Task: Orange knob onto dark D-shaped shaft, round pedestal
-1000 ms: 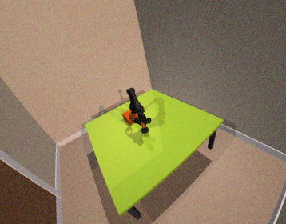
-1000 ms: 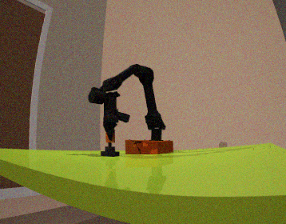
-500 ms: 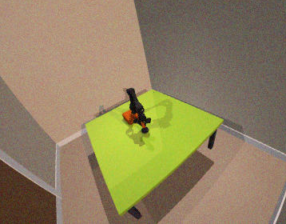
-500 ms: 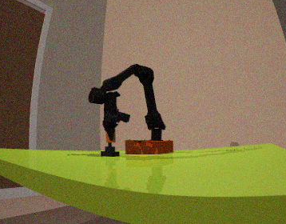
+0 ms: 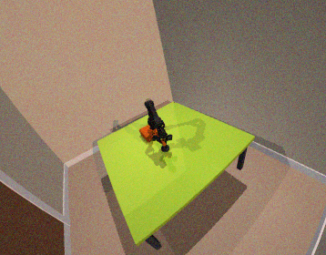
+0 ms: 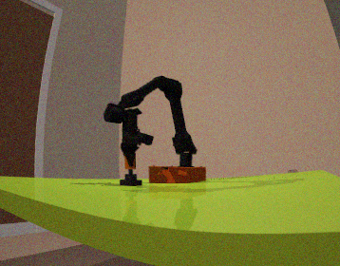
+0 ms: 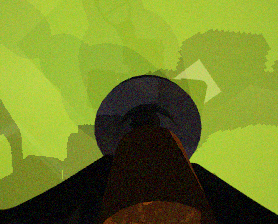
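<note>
The orange knob [image 5: 164, 143] [image 6: 126, 164] [image 7: 156, 175] is held upright between the fingers of my gripper [image 5: 164, 140] [image 6: 130, 161] [image 7: 150, 166], which is shut on it. The round dark pedestal [image 5: 165, 148] [image 6: 131, 182] [image 7: 112, 105] stands on the table right under the knob. In the exterior view a short length of the dark shaft [image 6: 130, 172] shows between the knob's lower end and the pedestal, so the knob is not against the pedestal. The shaft's top and its flat side are hidden; whether its tip is inside the hole I cannot tell.
The arm's orange base block [image 5: 147, 132] [image 6: 178, 174] stands on the green table [image 5: 188, 178] [image 6: 258, 209], beside and behind the pedestal. Shadows of the arm and a pale bright patch [image 7: 202, 80] lie on the table top.
</note>
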